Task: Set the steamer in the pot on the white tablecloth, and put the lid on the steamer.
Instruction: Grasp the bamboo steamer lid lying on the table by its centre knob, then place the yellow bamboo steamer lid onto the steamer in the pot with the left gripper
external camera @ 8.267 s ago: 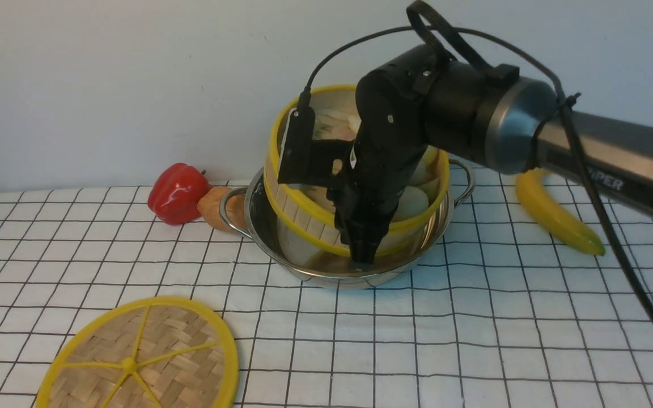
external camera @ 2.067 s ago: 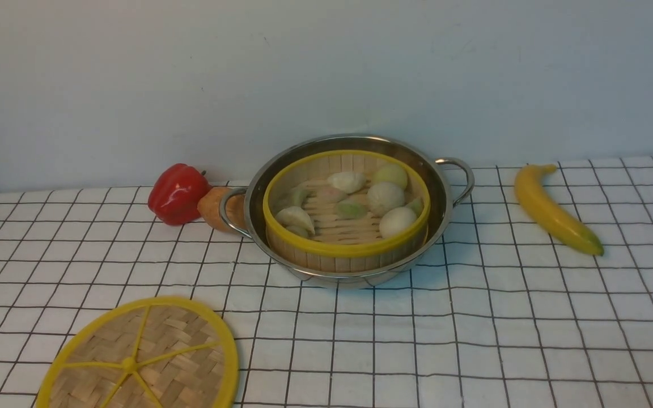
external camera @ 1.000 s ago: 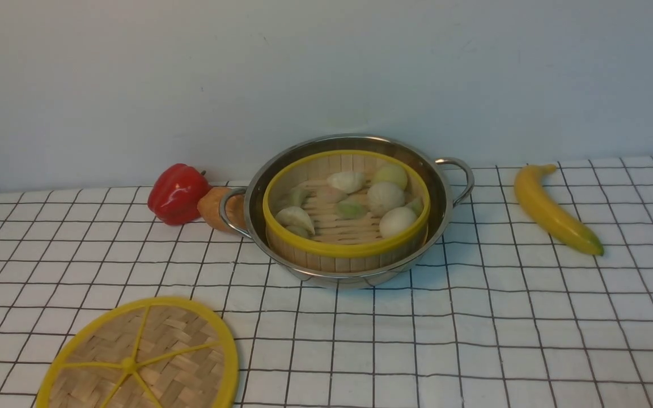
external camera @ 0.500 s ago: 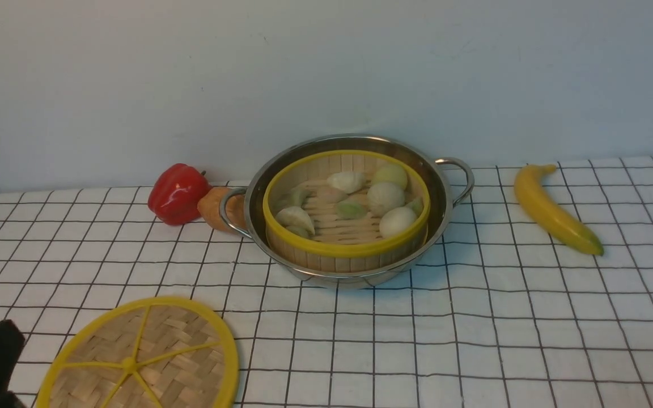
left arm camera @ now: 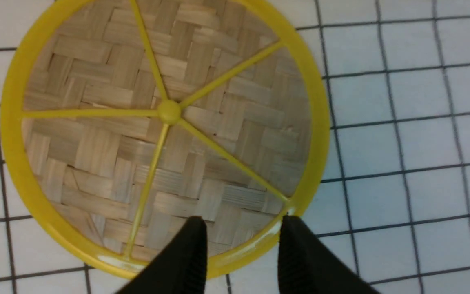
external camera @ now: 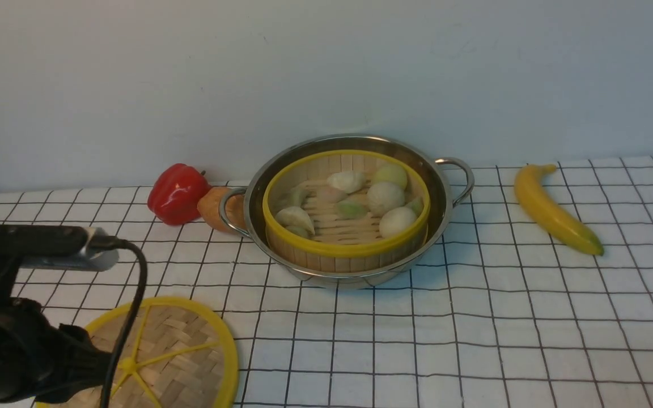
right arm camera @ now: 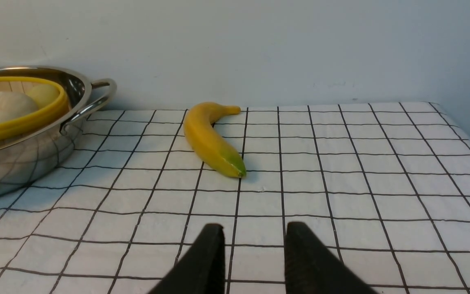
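Note:
The steamer point(external camera: 347, 211), a yellow-rimmed bamboo basket of dumplings and buns, sits level inside the shiny pot point(external camera: 445, 192) on the white tablecloth point(external camera: 474, 317). The lid point(external camera: 179, 345), a flat woven disc with yellow spokes, lies at the near left. My left arm point(external camera: 9, 345) reaches over its left side. In the left wrist view the lid point(left arm camera: 165, 122) fills the picture and my left gripper point(left arm camera: 243, 224) hangs open above its rim, one finger over the weave, the other at the outer edge. My right gripper point(right arm camera: 254, 228) is open over bare cloth, to the right of the pot point(right arm camera: 27, 155).
A red pepper point(external camera: 177, 193) and a brown fruit point(external camera: 216, 207) lie against the pot's left handle. A banana point(external camera: 553, 209) lies to the pot's right, and the right wrist view shows the banana point(right arm camera: 212, 141) ahead of the fingers. A wall stands close behind.
Within the last second my left arm has come into the front view from the lower left and now stands over the lid. Steamer, pot and lid have not moved.

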Robot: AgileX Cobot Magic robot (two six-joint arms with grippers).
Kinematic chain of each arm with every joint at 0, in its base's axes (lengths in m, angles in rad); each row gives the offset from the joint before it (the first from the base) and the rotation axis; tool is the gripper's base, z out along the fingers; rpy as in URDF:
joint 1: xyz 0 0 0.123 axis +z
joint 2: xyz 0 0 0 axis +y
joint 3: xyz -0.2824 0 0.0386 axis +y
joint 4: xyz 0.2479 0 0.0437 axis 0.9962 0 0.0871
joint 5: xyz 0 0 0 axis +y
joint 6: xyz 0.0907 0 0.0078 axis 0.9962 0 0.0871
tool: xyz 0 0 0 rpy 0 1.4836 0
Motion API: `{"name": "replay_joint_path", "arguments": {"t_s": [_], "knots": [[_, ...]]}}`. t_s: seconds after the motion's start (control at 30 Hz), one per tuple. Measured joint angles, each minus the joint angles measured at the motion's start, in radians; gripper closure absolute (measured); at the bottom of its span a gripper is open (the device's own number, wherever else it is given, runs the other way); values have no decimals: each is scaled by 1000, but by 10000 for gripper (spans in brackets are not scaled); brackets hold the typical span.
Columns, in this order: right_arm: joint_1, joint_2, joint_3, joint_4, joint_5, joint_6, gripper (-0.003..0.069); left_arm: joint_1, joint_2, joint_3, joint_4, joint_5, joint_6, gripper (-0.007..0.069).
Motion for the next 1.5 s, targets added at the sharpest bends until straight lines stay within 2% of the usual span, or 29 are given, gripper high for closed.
{"name": "replay_joint_path", "arguments": {"t_s": [0.2,0.43,0.57,0.77,0.97,1.1,1.23,1.4,1.5], "knots": [[0,0,0,0,0,-1,419,0,237,-76,57,-5,11,373],[0,0,0,0,0,-1,419,0,425,-157,35,-28,59,263],[0,0,0,0,0,1,419,0,469,-159,36,-61,60,258],[0,0,0,0,0,13,419,0,508,-159,38,-117,62,326],[0,0,0,0,0,16,419,0,544,-159,51,-114,62,491],[0,0,0,0,0,16,419,0,545,-162,55,-112,62,501],[0,0,0,0,0,16,419,0,534,-216,59,-43,76,501],[0,0,0,0,0,16,419,0,447,-374,62,30,200,501],[0,0,0,0,0,16,419,0,407,-509,47,34,425,501]]}}
